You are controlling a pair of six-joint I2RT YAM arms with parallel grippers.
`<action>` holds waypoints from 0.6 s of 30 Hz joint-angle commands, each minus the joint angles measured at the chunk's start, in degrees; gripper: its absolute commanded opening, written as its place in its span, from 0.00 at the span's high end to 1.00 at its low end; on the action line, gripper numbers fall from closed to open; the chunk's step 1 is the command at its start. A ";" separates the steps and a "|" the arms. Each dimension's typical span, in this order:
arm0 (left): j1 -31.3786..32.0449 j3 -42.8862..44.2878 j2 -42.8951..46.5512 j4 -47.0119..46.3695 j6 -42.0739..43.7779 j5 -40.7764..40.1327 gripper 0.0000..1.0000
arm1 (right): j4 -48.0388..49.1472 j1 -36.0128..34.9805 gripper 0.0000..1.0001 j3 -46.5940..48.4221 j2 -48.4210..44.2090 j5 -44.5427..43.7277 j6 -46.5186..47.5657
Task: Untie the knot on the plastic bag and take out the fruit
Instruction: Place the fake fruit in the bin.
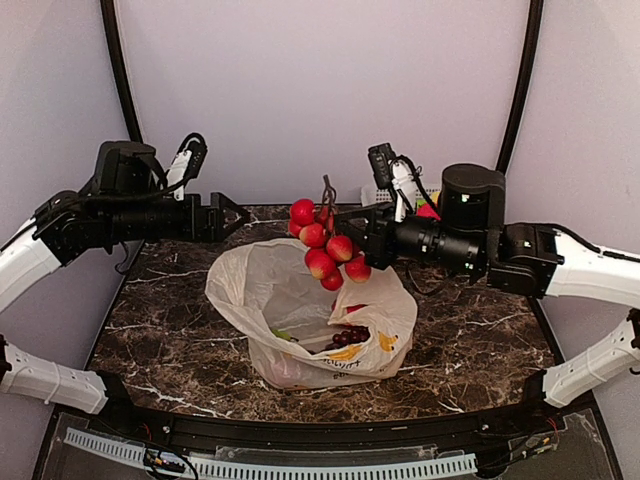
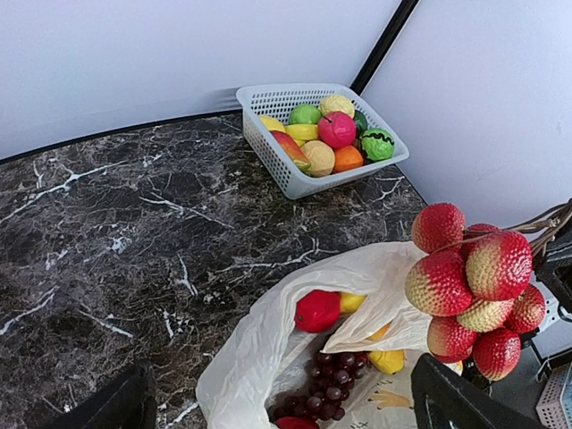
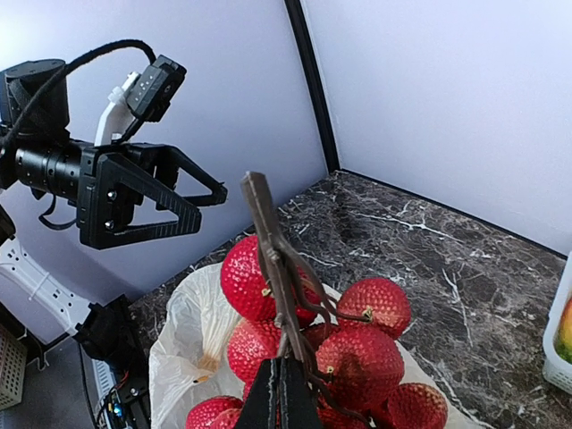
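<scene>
Your right fingers [image 3: 284, 398] are clamped on the brown stem of the red berry bunch [image 1: 327, 247], which hangs clear above the open mouth of the plastic bag [image 1: 255, 285]. Your left fingers [image 3: 188, 219] stand spread wide and hold nothing, in the air left of the bunch, over the desk [image 1: 160, 310]. The bag lies crumpled at the middle of the desk. Inside it are a dark grape bunch [image 2: 332, 386], a red fruit [image 2: 317, 310] and yellow pieces [image 2: 386, 361]. A white basket [image 2: 268, 152] of other fruit sits by the back wall, well apart from the bag.
</scene>
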State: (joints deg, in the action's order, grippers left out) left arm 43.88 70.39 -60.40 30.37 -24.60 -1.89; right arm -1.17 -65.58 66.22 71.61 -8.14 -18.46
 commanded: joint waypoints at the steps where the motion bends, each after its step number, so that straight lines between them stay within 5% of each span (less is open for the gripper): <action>1: -2.22 7.99 -5.34 10.17 6.49 5.14 0.01 | -4.59 0.65 1.00 3.34 -2.84 -6.65 1.92; 9: -13.97 16.19 -13.40 13.36 12.94 12.53 0.01 | -16.64 3.93 1.00 9.87 -5.01 -15.24 2.62; 18: -22.23 10.71 -9.96 9.46 15.84 8.78 0.01 | -24.91 14.56 1.00 15.19 -1.21 -17.38 1.19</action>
State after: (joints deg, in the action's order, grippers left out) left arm 23.73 84.62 -73.87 40.66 -11.44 8.27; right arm -22.87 -55.90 78.65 68.10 -24.25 -16.49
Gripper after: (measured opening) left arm 0.989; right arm 0.003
